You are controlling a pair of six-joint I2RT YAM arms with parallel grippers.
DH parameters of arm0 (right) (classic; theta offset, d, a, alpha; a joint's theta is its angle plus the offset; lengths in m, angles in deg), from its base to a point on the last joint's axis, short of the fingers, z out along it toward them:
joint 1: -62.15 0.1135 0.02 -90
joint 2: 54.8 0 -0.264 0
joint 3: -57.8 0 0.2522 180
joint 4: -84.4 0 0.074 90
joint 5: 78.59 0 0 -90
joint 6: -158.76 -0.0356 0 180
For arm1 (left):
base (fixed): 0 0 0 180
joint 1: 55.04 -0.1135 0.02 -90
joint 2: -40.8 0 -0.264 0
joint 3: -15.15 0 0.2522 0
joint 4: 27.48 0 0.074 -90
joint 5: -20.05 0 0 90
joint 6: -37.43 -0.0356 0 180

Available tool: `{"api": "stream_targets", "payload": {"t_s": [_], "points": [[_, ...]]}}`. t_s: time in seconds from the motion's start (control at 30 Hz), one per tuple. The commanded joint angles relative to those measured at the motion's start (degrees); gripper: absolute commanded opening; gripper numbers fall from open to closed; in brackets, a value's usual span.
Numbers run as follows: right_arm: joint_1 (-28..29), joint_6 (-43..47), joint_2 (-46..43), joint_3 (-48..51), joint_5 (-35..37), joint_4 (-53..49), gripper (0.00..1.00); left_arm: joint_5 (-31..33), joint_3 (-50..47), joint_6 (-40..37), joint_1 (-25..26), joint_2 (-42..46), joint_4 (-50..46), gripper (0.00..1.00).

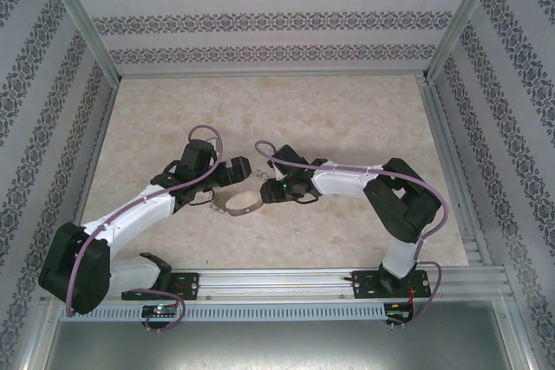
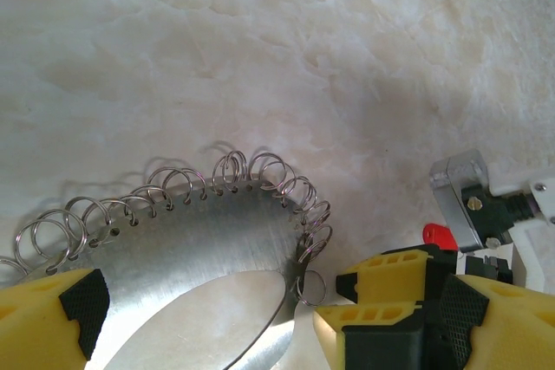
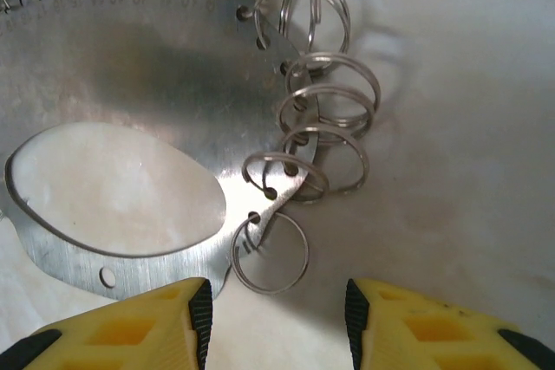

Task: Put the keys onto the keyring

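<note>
The keyring (image 1: pixel 238 205) is a flat silver hoop fringed with small split rings, lying tilted between the two grippers. In the left wrist view the keyring (image 2: pixel 199 240) reaches in between the wide-apart fingers of my left gripper (image 2: pixel 270 309), and the right pad (image 2: pixel 460 305) stands clear of it. My right gripper (image 2: pixel 334 299) comes in from the right, its tips just off the hoop's end ring. In the right wrist view that gripper (image 3: pixel 277 296) stands open and empty, with the end ring (image 3: pixel 270 253) of the keyring (image 3: pixel 130 84) just ahead. A red key head (image 2: pixel 438 234) peeks out behind the right gripper, mostly hidden.
The marble-look tabletop (image 1: pixel 347 119) is bare around the arms. Patterned walls (image 1: pixel 277 23) close in the back and both sides. An aluminium rail (image 1: pixel 303 283) carrying the arm bases runs along the near edge.
</note>
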Motion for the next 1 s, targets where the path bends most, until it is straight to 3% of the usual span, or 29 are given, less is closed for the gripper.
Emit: {"api": "stream_targets", "payload": {"t_s": [0.0,0.57,0.73,0.83,0.97], "points": [[0.7,0.0,2.1,-2.8,1.9,-0.8,0.48,1.0,1.5,0.0,0.0,-0.3,1.6,1.00],[3.2,1.1,5.4,-5.1,7.6,-3.5,0.43,1.5,1.4,0.0,0.1,-0.1,1.7,1.00],[4.3,1.7,6.1,-6.1,7.5,-3.5,0.36,1.6,1.4,0.2,0.0,-0.1,1.8,1.00],[4.3,2.1,5.9,-6.1,6.9,-3.5,0.25,1.6,1.3,0.2,0.0,-0.1,1.8,1.00],[3.2,3.8,4.7,-6.8,4.9,-4.4,0.22,1.5,1.4,0.2,0.1,-0.1,1.8,1.00]]}}
